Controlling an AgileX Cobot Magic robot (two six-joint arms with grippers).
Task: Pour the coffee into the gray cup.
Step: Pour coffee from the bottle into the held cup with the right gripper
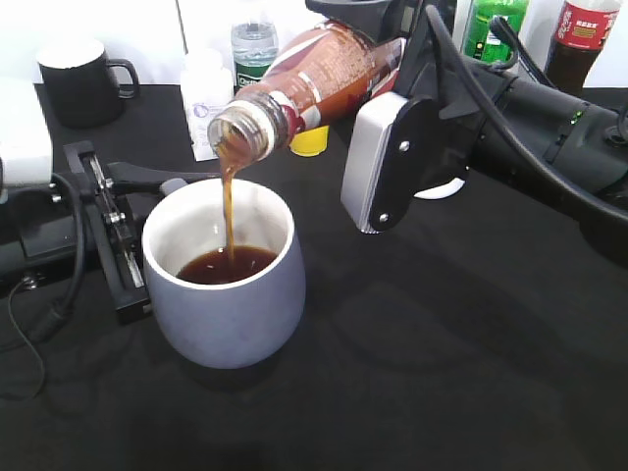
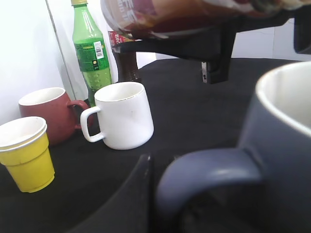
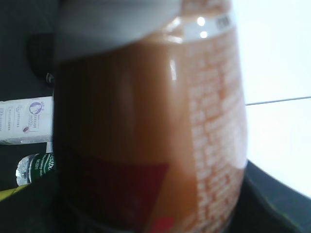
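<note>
Both jaws busy: right jaws (image 1: 378,74) clamp the tilted coffee bottle (image 1: 309,83), streaming into the gray cup (image 1: 228,285) below, whose handle (image 2: 204,177) left jaws (image 1: 147,211) seem to grip

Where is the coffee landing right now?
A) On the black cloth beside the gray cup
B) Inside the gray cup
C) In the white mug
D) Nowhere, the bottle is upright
B: the stream from the tilted coffee bottle, held in the right hand, falls straight into the gray cup, which already holds a dark pool.
</note>
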